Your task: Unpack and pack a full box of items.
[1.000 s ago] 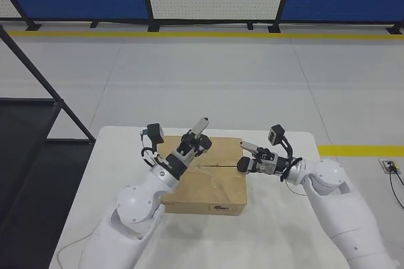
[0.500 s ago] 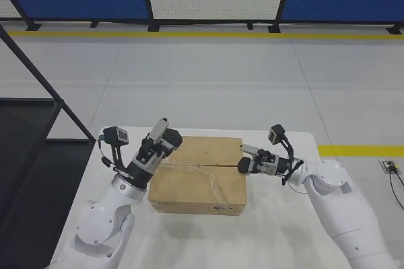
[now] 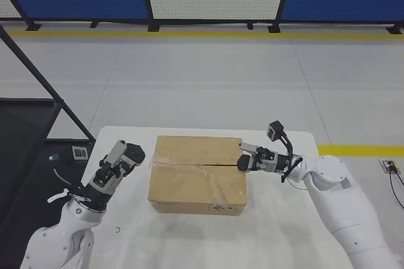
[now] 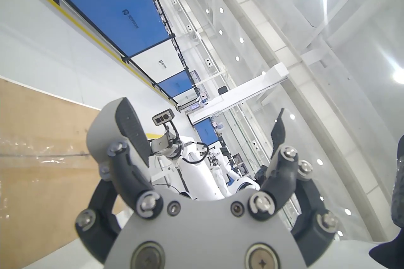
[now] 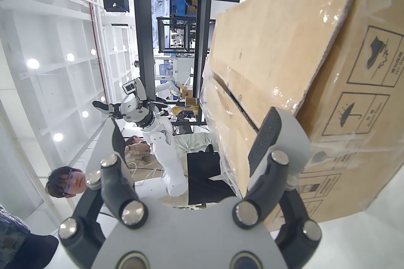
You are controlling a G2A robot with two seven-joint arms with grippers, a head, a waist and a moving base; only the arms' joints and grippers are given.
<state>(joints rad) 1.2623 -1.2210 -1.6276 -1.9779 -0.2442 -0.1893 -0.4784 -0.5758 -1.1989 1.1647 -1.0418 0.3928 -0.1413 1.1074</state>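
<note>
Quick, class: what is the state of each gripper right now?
Left gripper: open, holding nothing.
Right gripper: open, holding nothing, beside the cardboard box.

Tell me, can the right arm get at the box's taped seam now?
Probably yes: the right gripper is open at the right edge of the box, beside the end of the seam, with nothing between them.

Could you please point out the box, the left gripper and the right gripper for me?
Box (image 3: 188, 181): top view, on its taped top face.
Left gripper (image 4: 202, 112): left wrist view, midway between its open fingers.
Right gripper (image 5: 191, 125): right wrist view, midway between its open fingers.
</note>
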